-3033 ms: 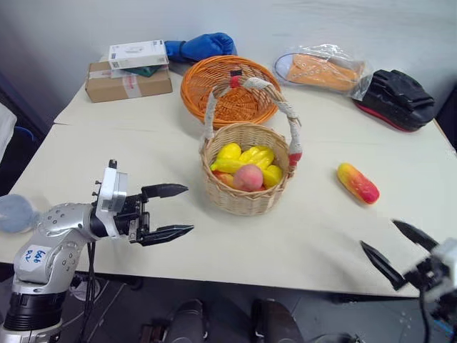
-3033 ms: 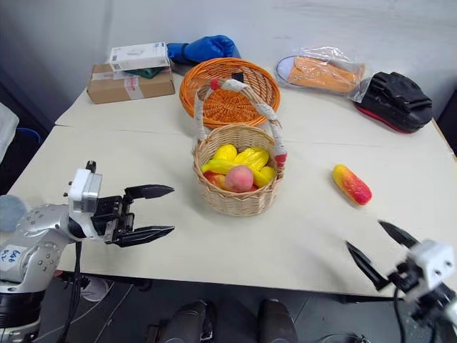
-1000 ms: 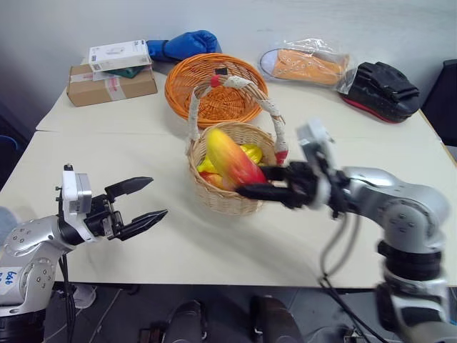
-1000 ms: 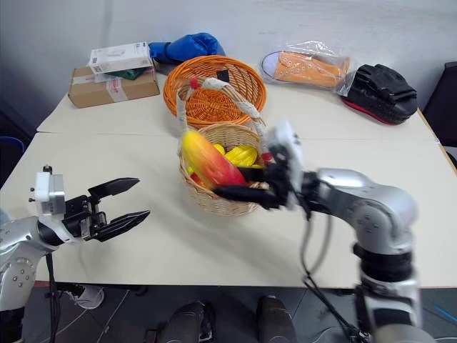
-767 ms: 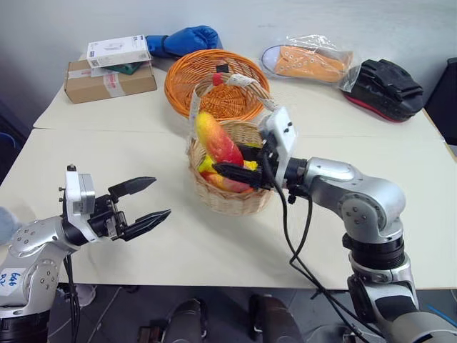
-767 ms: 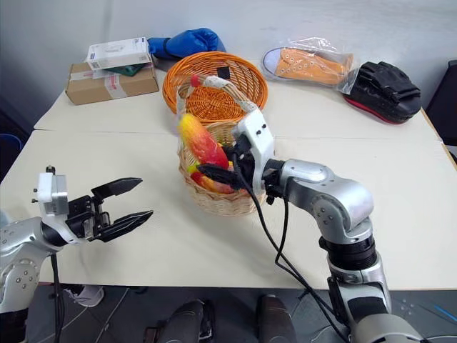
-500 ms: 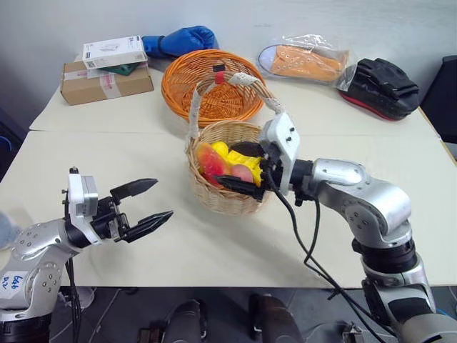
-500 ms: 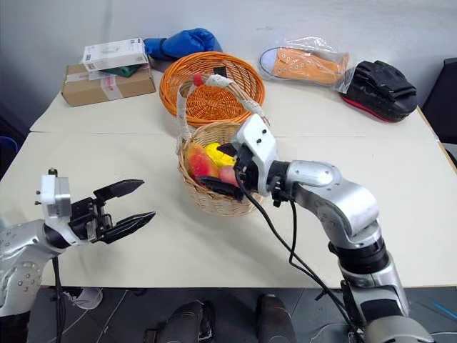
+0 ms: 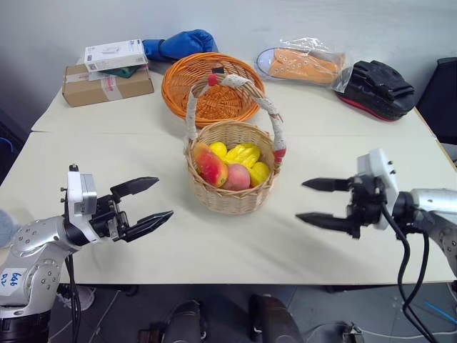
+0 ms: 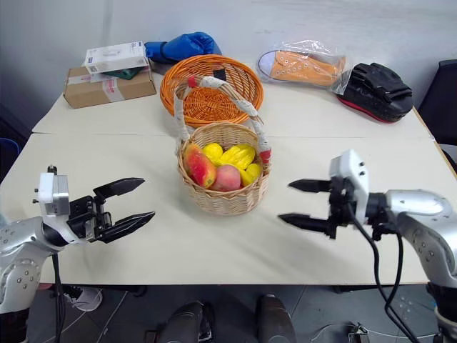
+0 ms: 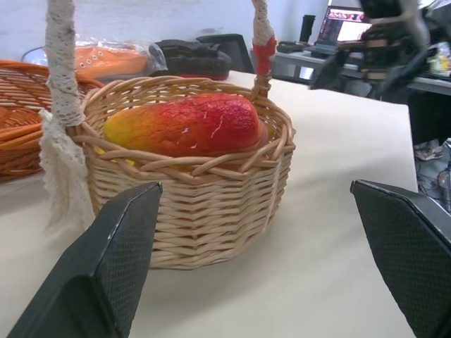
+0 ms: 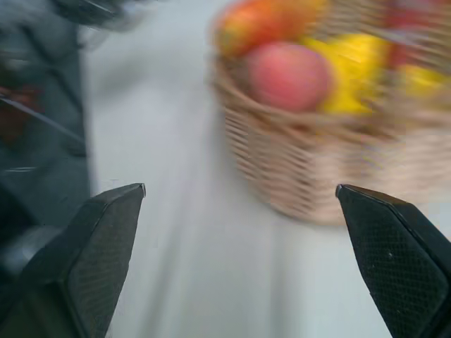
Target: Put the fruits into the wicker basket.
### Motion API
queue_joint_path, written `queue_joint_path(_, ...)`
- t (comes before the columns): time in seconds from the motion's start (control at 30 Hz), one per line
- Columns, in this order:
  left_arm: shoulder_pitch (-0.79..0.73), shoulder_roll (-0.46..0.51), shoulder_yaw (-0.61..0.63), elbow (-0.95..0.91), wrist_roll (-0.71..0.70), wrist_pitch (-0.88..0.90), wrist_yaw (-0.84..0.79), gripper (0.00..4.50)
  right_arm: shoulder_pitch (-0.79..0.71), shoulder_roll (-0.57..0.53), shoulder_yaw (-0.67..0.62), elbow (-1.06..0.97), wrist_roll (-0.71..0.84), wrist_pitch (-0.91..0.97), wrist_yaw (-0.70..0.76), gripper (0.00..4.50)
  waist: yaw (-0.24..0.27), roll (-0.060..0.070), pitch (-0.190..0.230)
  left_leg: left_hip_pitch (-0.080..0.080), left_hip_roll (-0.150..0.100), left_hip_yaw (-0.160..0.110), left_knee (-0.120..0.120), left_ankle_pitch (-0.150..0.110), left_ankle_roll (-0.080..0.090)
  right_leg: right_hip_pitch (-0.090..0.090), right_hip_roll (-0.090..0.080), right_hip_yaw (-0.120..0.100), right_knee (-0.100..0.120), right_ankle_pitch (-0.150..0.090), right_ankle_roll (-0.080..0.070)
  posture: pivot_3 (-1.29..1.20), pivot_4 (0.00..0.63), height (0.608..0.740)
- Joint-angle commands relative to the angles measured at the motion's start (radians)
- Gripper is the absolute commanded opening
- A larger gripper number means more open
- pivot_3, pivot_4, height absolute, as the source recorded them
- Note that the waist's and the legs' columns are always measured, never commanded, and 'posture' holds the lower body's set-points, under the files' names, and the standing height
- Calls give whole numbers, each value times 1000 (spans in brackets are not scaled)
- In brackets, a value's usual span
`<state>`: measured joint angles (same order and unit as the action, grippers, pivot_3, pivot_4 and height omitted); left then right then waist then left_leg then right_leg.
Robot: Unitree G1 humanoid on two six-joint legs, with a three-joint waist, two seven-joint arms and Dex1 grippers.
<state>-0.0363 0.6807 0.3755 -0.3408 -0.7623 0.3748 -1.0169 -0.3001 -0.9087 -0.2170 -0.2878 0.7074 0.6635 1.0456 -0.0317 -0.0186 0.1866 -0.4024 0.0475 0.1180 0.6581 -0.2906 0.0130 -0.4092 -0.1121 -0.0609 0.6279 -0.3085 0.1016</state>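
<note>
Wicker basket [image 9: 232, 196] holds mango [image 9: 210, 164], peach [image 9: 238, 176], yellow fruits [image 9: 243, 154].

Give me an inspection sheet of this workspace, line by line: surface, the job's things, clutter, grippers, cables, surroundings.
Surface: pale table, two tops joined, bare around the basket.
Job's things: wicker basket upright mid-table; mango, peach and yellow fruits inside it; no fruit seen loose on the table.
Clutter: orange wicker bowl behind the basket; cardboard box with a white box on it; blue boxing glove; bagged orange shoe; black pad.
Grippers: left gripper open, empty, left of the basket; right gripper open, empty, right of it.
Cables: black cables hang from the right arm.
Surroundings: grey wall behind the table.
</note>
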Motion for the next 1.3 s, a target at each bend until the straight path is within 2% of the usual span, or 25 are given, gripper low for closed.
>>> queue_joint_path(0.03, -35, 18, -5, -49, -37, 17, 3, 4500, -120, 56, 3, 82, -53, -112, -27, 4478, 0, 0, 0, 0, 0, 0, 0, 2, -4, 0, 1, 1, 0, 0, 0, 0, 150, 740)
queue_joint_path(0.23, -95, 15, -39, -28, -30, 32, 7, 4500, -322, 214, 152, 178, -95, -131, -16, 4478, 3, 0, 0, -1, 0, 1, 0, 3, -5, -1, 3, 1, 1, 0, 0, 0, 150, 740)
queue_joint_path(0.27, -99, 14, -42, -29, -32, 34, 8, 4500, -346, 229, 165, 196, -100, -129, -11, 4304, 3, 0, 0, -1, 0, 1, 1, 3, -5, -1, 3, 1, 1, 0, 0, 0, 150, 740)
queue_joint_path(0.37, -111, 11, -50, -32, -39, 44, 10, 4500, -401, 252, 200, 265, -136, -142, 3, 3562, 7, 0, 0, -2, 0, 1, 2, 3, -4, -1, 2, 0, 0, 0, 0, 0, 150, 740)
queue_joint_path(0.53, -148, 10, -62, -17, -36, 50, 12, 4500, -424, 277, 211, 269, -120, -137, 45, 1859, 6, 0, 0, -3, -2, 1, 4, 2, -2, -1, 0, -1, 0, 0, 0, 0, 150, 740)
queue_joint_path(0.7, -157, 10, -71, -4, -27, 44, -2, 4500, -303, 237, 98, 135, -3, -84, 81, 183, 10, 0, 0, -3, 0, 0, 3, 2, -3, -1, 1, -2, 1, 0, 1, 0, 150, 740)
queue_joint_path(0.77, -167, 11, -74, 12, -25, 40, -9, 4500, -222, 196, 19, 59, 31, -57, 53, 187, 11, 0, 0, -4, 0, 1, 3, 2, -3, -1, 1, -2, 1, 0, 1, 0, 150, 740)
queue_joint_path(0.87, -182, 7, -88, 38, -14, 34, -18, 4500, -119, 157, -186, -68, 133, 7, -70, 187, 23, 0, 0, -4, -1, 1, 4, 1, -2, -1, 0, -2, 0, 1, 1, 0, 150, 740)
queue_joint_path(1.0, -203, 1, -101, 57, -16, 37, -23, 4500, -16, 129, -392, -133, 215, 60, -197, 187, 30, 0, 0, -3, -1, 1, 4, 1, -2, -1, 0, -1, 0, 1, 1, 0, 150, 740)
queue_joint_path(1.07, -228, -8, -130, 81, -7, 31, -37, 4500, 49, 125, -478, -94, 138, -5, -229, 187, 30, 0, 0, -2, -1, 1, 4, 1, -2, 0, 0, -1, 0, 1, 1, 0, 150, 740)
queue_joint_path(1.17, -262, -21, -160, 108, 3, 23, -51, 4500, 84, 130, -516, -17, 54, -93, -269, 187, 30, 0, 0, -2, -1, 1, 4, 1, -2, 1, 1, -1, 0, 1, 2, 0, 150, 740)
queue_joint_path(1.3, -311, -37, -195, 142, 22, 12, -69, 4500, 65, 136, -464, 150, -62, -202, -312, 187, 28, 0, 0, -2, -2, 2, 4, 2, -2, 0, 2, 0, 1, 1, 2, 0, 150, 740)
